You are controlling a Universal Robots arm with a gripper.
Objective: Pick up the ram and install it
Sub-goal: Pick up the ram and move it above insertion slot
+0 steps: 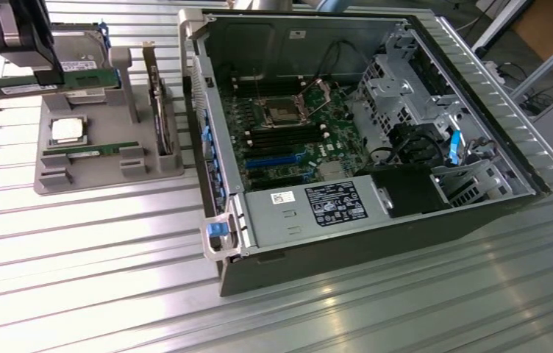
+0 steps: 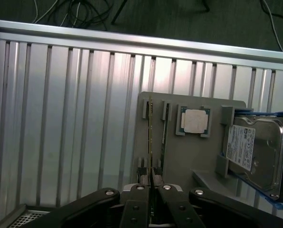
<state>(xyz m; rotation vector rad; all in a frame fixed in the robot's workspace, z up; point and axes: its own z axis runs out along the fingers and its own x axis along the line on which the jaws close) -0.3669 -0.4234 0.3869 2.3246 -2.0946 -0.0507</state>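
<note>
The ram [image 1: 80, 78] is a long green stick with a whitish label, held level in the air at the exterior view's upper left, above the grey holder tray [image 1: 109, 173]. My black gripper [image 1: 47, 73] is shut on it from above. In the wrist view the ram [image 2: 151, 137] appears edge-on as a thin line running out from my gripper [image 2: 152, 179], whose fingers [image 2: 140, 190] press on both of its sides. The open computer case [image 1: 355, 220] lies at the exterior view's right, its motherboard [image 1: 291, 140] showing dark memory slots.
On the tray sit a silver processor chip [image 1: 68, 130], another green stick [image 1: 95, 151] in a slot, an upright card [image 1: 165, 118] and a hard drive [image 2: 253, 152]. A power supply [image 1: 320, 206] fills the case's near corner. The ribbed metal table [image 1: 80, 257] lies around them.
</note>
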